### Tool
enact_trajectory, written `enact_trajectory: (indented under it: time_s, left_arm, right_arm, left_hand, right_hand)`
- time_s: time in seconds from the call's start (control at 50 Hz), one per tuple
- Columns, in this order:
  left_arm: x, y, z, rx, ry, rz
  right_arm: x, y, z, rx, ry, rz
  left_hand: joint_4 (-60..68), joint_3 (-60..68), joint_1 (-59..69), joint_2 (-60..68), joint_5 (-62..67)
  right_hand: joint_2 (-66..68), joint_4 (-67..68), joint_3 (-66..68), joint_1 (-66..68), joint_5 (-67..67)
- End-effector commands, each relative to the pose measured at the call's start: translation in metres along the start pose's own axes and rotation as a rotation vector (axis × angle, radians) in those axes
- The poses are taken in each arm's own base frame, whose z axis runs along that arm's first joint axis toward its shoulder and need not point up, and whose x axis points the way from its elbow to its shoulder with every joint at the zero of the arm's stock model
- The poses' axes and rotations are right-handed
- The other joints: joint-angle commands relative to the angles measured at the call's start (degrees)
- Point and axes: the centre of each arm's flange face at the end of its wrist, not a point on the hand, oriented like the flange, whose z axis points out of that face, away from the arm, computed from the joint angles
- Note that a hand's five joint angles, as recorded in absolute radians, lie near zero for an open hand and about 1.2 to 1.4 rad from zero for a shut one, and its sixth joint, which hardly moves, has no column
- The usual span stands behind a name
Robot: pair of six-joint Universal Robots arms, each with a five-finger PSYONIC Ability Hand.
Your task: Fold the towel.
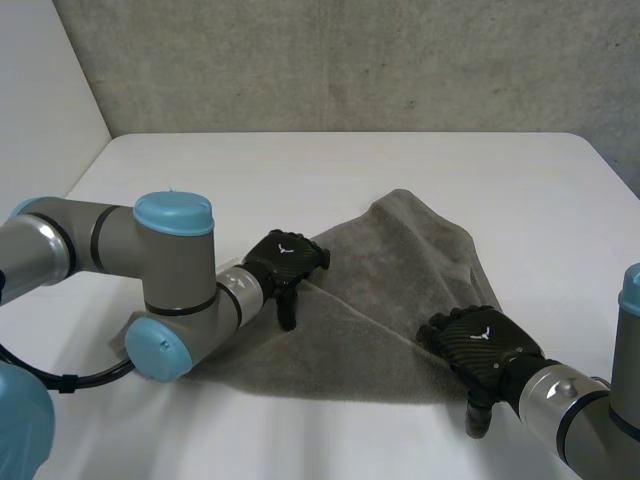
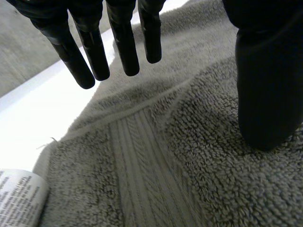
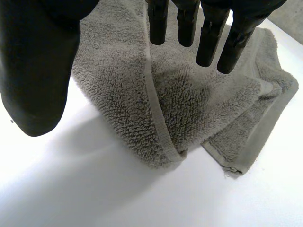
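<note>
A grey towel (image 1: 390, 290) lies partly folded on the white table (image 1: 330, 170), one flap turned over so a hemmed edge runs diagonally across it. My left hand (image 1: 285, 260) hovers over the towel's left edge, fingers (image 2: 123, 42) straight and apart from the thumb (image 2: 267, 80), holding nothing. My right hand (image 1: 480, 350) is over the towel's near right corner, fingers (image 3: 208, 33) straight above the cloth, thumb (image 3: 38, 71) off to the side over bare table. Under it the towel (image 3: 189, 94) shows a folded corner with a hem (image 3: 158, 123). The towel (image 2: 189, 156) pile spreads under the left palm.
A white label (image 2: 19, 198) with print sticks out at the towel's edge near my left hand. A grey concrete wall (image 1: 350, 60) stands behind the table. My left arm's elbow (image 1: 175, 290) rests low at the towel's near left.
</note>
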Motion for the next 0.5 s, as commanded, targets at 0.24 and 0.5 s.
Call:
enact_trajectory:
  time_s: [0.24,0.5]
  left_arm:
    - [0.002,0.005,0.004,-0.028,0.020,0.042]
    - [-0.005,-0.021,-0.010,0.027,-0.015,0.055]
  right_arm:
    - [0.004,0.002,0.007,0.007,-0.001,0.008]
    - [0.004,0.004,0.011,0.010,0.001,0.007]
  left_hand:
    - [33.1,33.9,33.3,32.9,24.3]
    - [51.6,52.4,51.9,51.4,42.9]
  right_hand:
    - [-4.0,-4.7,-3.9,-3.2,-3.2]
    - [-4.0,-4.7,-3.9,-3.2,-3.2]
